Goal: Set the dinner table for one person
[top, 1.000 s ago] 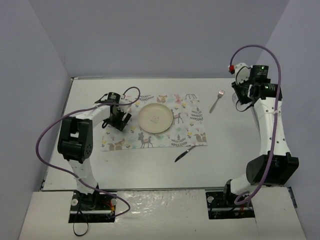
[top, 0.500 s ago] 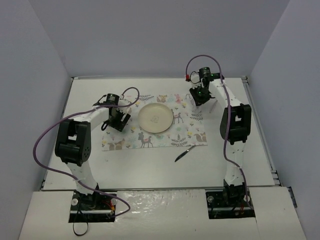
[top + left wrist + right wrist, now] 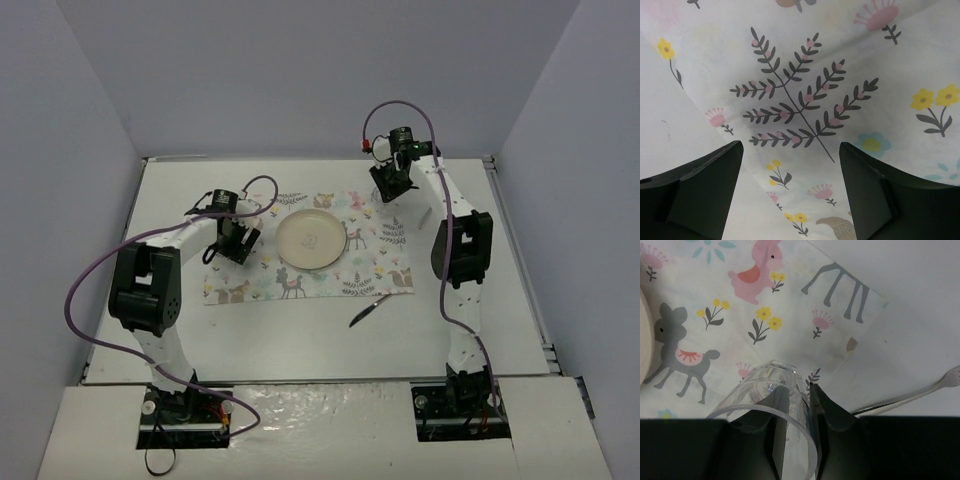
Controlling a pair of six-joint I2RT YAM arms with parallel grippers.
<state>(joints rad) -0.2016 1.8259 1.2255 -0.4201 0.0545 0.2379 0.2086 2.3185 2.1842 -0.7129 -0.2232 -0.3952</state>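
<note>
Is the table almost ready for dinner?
About halfway. The placemat is down with the plate on it. The right fingers hold the glass over its far corner. The fork and knife lie on the table, not yet beside the plate.

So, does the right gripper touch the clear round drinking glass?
Touching. In the right wrist view, the right gripper pinches the clear round drinking glass by its wall, one finger on each side.
</note>
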